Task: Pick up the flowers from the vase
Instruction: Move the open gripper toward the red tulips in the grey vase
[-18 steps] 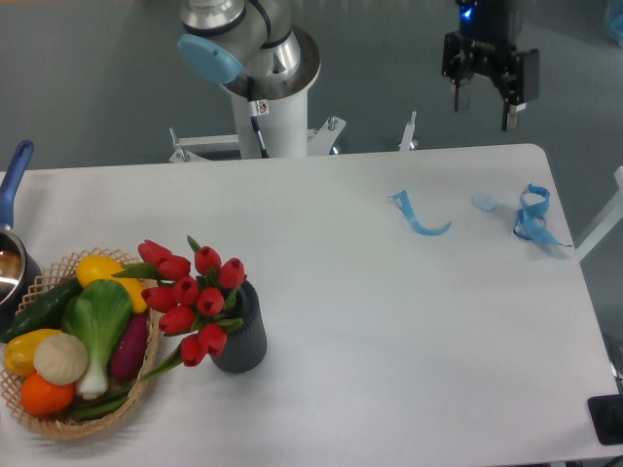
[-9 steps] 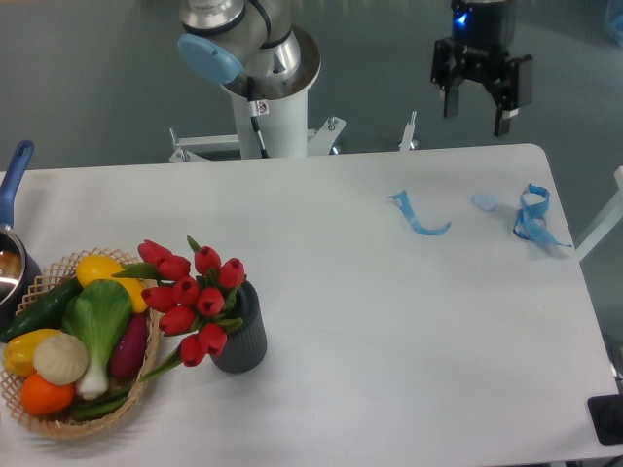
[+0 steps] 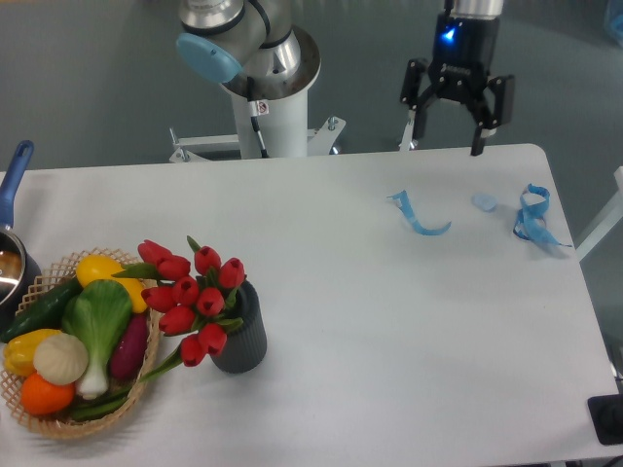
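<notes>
The flowers (image 3: 195, 297), a bunch of red tulip buds with green leaves, stand in the vase (image 3: 243, 336), a short dark grey ribbed cylinder at the front left of the white table. The buds lean left toward the basket. My gripper (image 3: 449, 134) hangs open and empty above the table's far edge at the right, far from the vase, fingers pointing down.
A woven basket (image 3: 49, 420) of vegetables sits just left of the vase. A pot with a blue handle (image 3: 14, 185) is at the left edge. Blue ribbon pieces (image 3: 421, 219) (image 3: 532, 219) lie at the back right. The arm's base (image 3: 263, 78) stands behind the table.
My gripper has moved left and slightly lower along the table's far edge, staying open. The flowers and vase have not moved.
</notes>
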